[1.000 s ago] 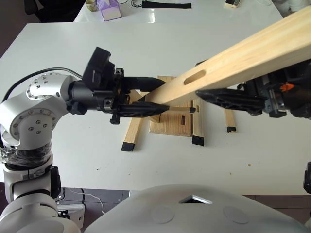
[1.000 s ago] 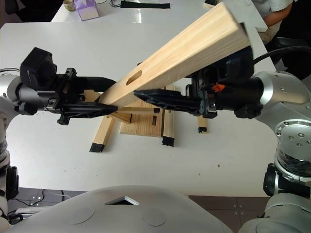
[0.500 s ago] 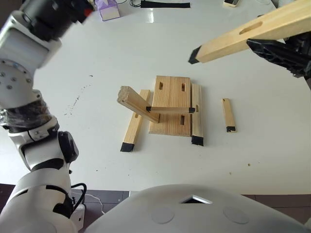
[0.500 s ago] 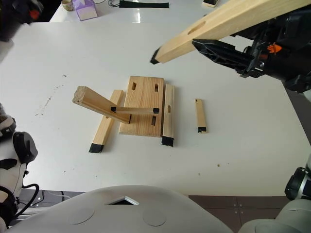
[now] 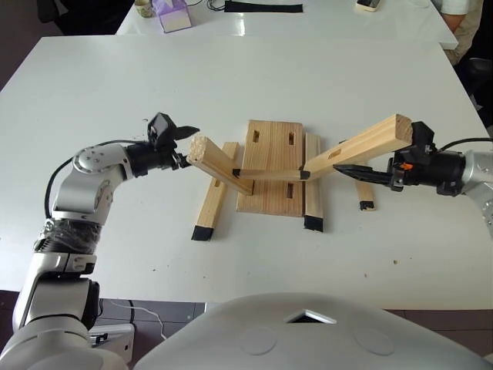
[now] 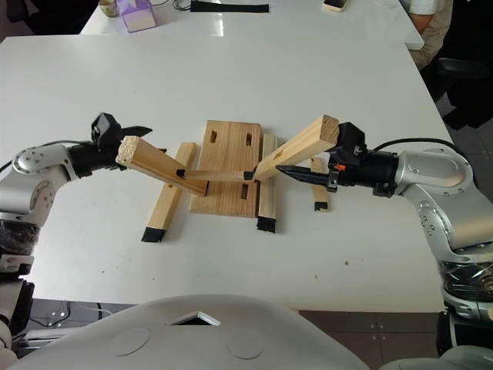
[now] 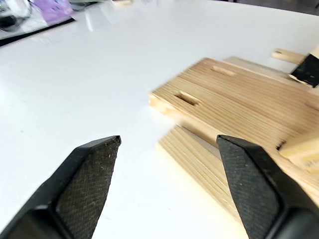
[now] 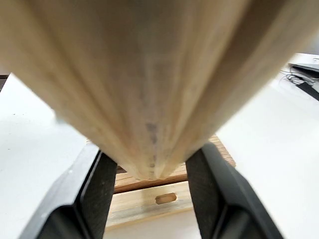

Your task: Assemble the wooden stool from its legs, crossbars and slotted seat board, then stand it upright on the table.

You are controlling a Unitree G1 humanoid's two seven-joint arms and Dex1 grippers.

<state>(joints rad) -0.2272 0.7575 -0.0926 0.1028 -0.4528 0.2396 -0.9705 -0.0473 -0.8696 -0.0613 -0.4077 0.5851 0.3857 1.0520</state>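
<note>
White table point(image 5: 308, 85); R gripper point(image 5: 344, 164) clamped on tilted leg point(image 5: 373, 141); L gripper point(image 5: 187, 146) fingers apart, near other leg point(image 5: 221, 165).

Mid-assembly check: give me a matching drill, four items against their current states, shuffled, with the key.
1. left gripper
2. right gripper
3. slotted wooden seat board
4. short loose wooden crossbar

A. lying flat, slots up, on the white table
B. shut on a tilted wooden leg
C. open, holding nothing
D. lying apart from the board, on the robot's right

Pairs: 1-C, 2-B, 3-A, 4-D
</note>
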